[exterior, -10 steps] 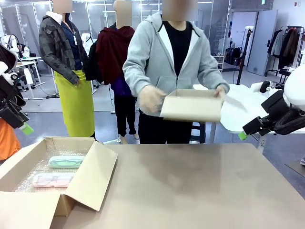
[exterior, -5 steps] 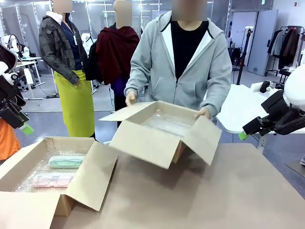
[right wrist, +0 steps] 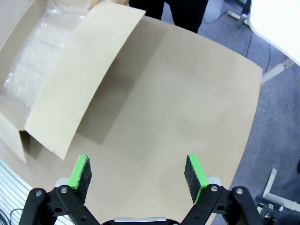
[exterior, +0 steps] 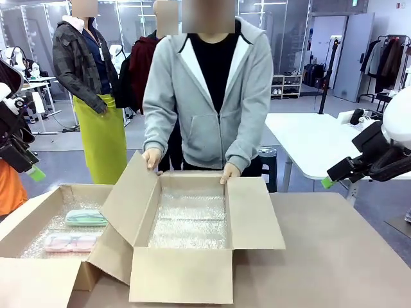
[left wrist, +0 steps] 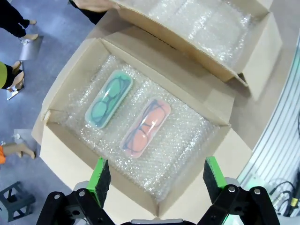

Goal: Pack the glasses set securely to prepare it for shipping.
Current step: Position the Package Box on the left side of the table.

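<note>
Tan tabletop (exterior: 334,256), two open boxes (bubble-wrap lined) (exterior: 192,221), workshop behind

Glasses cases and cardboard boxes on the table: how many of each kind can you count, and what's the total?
Mint green glasses case: 1
Pink glasses case: 1
Open cardboard boxes lined with bubble wrap: 2, the left box holding both cases, the middle box held by the person's hands
Total: 4

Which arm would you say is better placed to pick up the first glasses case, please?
Left. Its open end effector hangs over the box holding the mint case and pink case. The right end effector, also open, is above bare table beside the second box.
</note>
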Controlling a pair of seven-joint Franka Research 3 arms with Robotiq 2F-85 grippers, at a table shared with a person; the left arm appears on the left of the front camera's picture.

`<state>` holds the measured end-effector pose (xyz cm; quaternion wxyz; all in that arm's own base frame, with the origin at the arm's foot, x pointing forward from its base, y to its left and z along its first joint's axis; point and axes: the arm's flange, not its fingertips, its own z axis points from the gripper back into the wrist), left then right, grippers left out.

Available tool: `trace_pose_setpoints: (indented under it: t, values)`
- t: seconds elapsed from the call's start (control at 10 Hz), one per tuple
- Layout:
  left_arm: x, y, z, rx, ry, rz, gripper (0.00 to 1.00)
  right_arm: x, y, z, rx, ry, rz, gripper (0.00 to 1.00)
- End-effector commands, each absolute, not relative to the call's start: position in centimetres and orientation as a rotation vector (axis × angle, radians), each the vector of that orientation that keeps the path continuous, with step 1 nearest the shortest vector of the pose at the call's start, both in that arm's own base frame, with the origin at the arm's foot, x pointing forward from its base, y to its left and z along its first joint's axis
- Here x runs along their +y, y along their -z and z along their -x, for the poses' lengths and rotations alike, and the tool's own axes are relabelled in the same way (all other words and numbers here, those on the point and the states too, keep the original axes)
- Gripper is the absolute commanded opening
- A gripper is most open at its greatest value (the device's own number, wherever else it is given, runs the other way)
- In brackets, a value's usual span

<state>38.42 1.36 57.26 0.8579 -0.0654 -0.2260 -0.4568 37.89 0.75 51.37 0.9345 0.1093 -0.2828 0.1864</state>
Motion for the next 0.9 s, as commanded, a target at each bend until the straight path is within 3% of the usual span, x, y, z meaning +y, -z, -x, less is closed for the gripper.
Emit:
trace_pose_setpoints:
  t: [0.0, 0.8]
  values:
    - [1.4, -57.43, -38.42, -0.481, 0.95, 0.116, 1.0, 0.86, -51.32, -37.91, -0.589, -0.376, -0.22, 1.0]
    - [1.4, -57.43, -38.42, -0.481, 0.95, 0.116, 1.0, 0.86, -51.32, -37.91, -0.589, -0.376, -0.22, 1.0]
